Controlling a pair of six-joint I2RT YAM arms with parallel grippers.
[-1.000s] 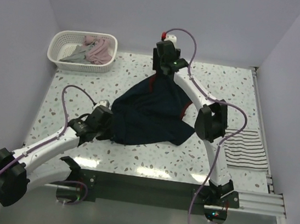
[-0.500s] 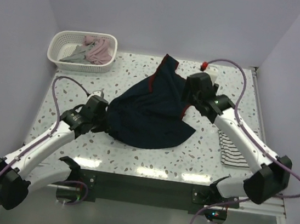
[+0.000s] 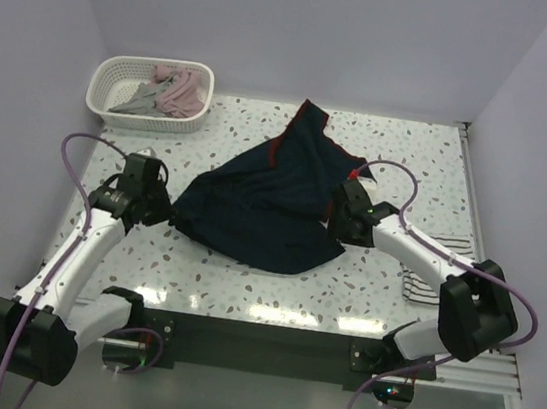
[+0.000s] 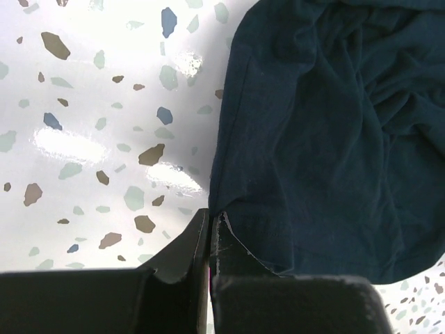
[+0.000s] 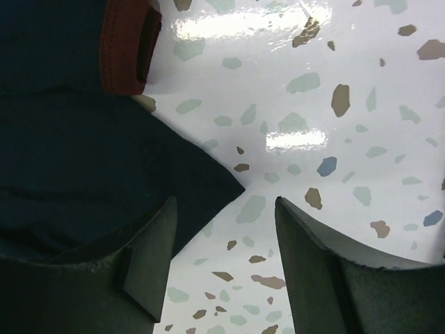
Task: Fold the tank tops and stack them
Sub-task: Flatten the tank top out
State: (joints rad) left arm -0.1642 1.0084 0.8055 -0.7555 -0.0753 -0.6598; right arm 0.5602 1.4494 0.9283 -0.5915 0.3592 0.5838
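Observation:
The dark navy tank top with red trim lies spread and rumpled across the middle of the table, one strap end reaching toward the back. My left gripper is shut on its left edge; in the left wrist view the closed fingertips pinch the navy hem. My right gripper stands open at the cloth's right side. In the right wrist view a navy corner pokes in beside the left finger, nothing is gripped, and the red trim shows above. The striped tank top lies at the right, partly under the right arm.
A white basket at the back left holds a pinkish top and a grey one. Walls close in the table at the back and both sides. A metal rail runs along the right edge.
My right gripper let go of the navy top's upper end, swung right and came down to its right edge. My left gripper pulled the left edge further left, stretching the cloth.

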